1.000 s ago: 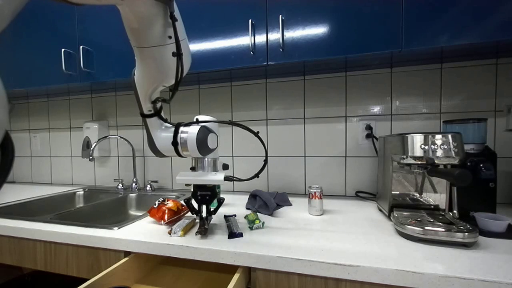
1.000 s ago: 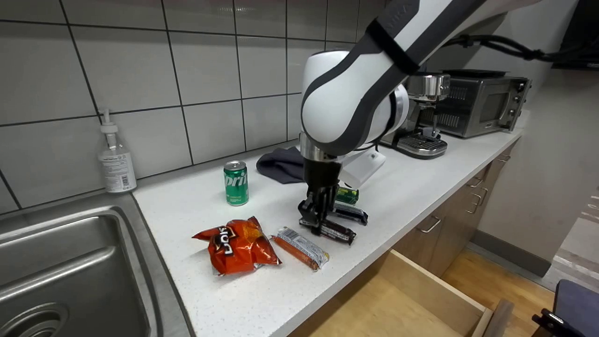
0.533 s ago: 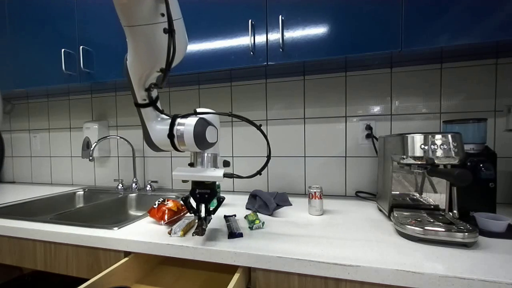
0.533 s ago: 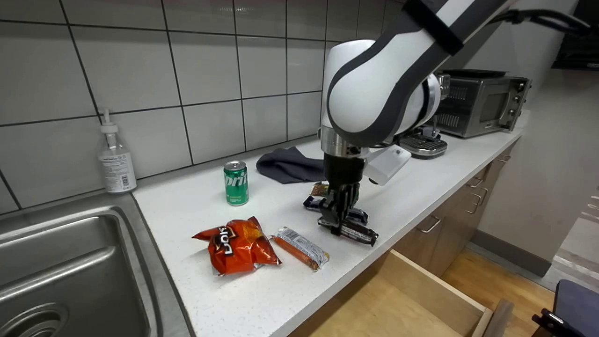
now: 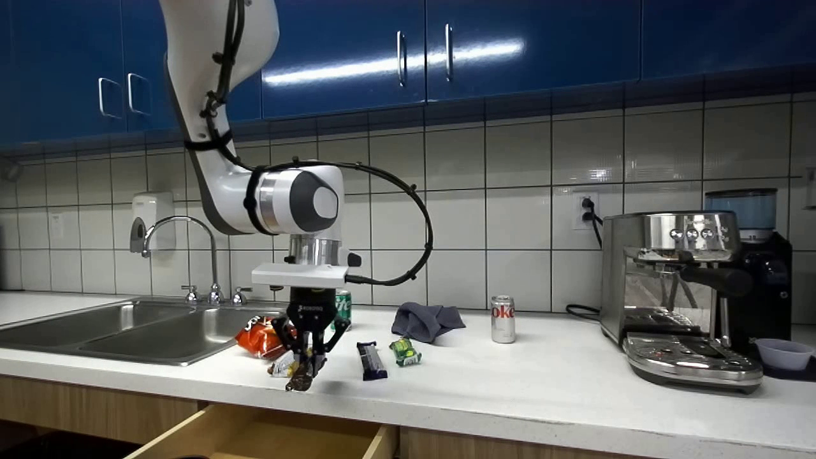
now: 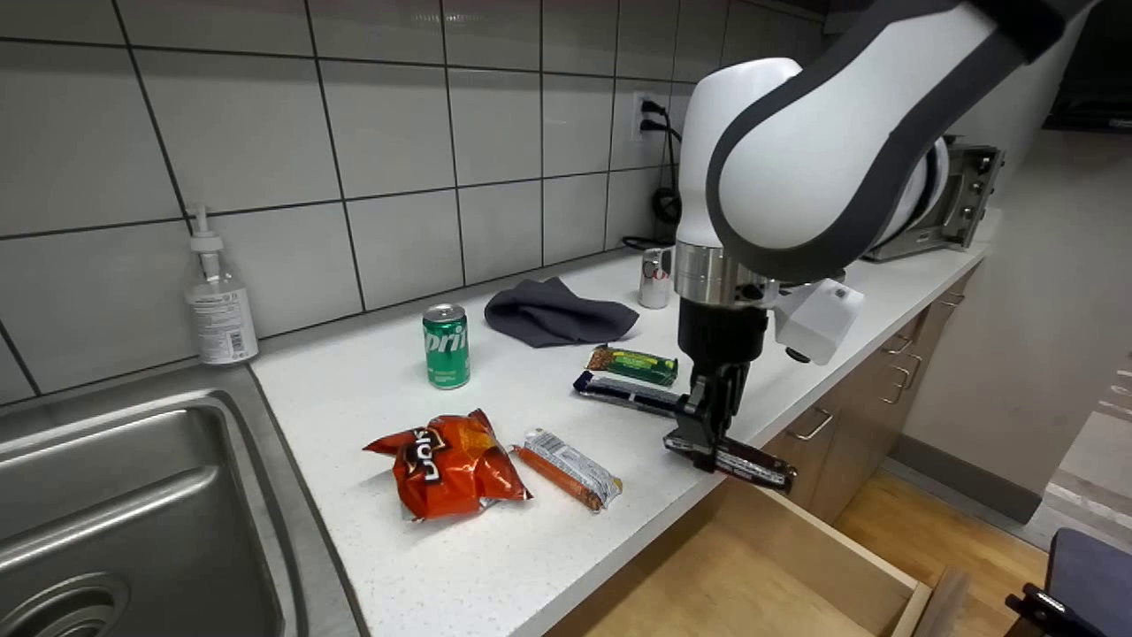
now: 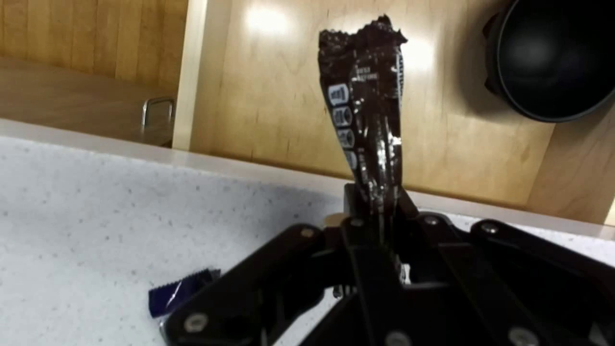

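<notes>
My gripper (image 7: pixel 377 206) is shut on a dark brown wrapped bar (image 7: pixel 367 105), pinching it near one end. In the wrist view the bar's crimped end sticks out past the fingers, over the open wooden drawer (image 7: pixel 269 96). An exterior view shows the bar (image 6: pixel 752 462) reaching beyond the counter's front edge, above the drawer (image 6: pixel 734 575). A dark blue bar (image 5: pixel 371 361) lies on the counter beside the gripper, apart from it. Behind the gripper in that view lies a yellow and silver wrapped bar (image 5: pixel 280 366), partly covered; it shows whole as an orange-silver packet (image 6: pixel 570 469) elsewhere.
On the counter lie a red chip bag (image 6: pixel 455 464), a green bar (image 6: pixel 632 364) and a dark grey cloth (image 6: pixel 557 314). A green can (image 6: pixel 447 347) and a silver can (image 5: pixel 503 320) stand upright. The drawer holds a black round pot (image 7: pixel 552 62). The sink (image 6: pixel 133 513) adjoins the counter.
Still gripping the brown bar, the gripper has travelled from among the other snacks toward the counter's front edge, and the bar now juts out over the drawer. The other snacks have not moved.
</notes>
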Controlling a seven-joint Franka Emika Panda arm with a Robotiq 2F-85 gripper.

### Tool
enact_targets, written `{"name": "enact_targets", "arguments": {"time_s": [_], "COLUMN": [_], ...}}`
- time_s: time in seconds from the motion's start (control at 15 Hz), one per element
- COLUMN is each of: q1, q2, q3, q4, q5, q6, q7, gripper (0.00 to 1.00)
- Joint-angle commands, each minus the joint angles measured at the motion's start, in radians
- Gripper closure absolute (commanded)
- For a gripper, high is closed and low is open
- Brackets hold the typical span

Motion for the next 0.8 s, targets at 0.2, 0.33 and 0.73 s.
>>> {"name": "enact_targets", "arguments": {"time_s": [0.2,0.33,0.73], "q1": [-0.012,-0.014,-0.027], "q2": [-0.159,-0.18,-0.172], "q3": [-0.02,-0.036,-0.086], "q4": [-0.197,-0.237,-0.317], "q5": [0.025,0.016,0.0], "q6": [0.014,0.023,0.121], "q7": [-0.023,-0.019,-0.001], "gripper": [0.96,0.96,0.96]}}
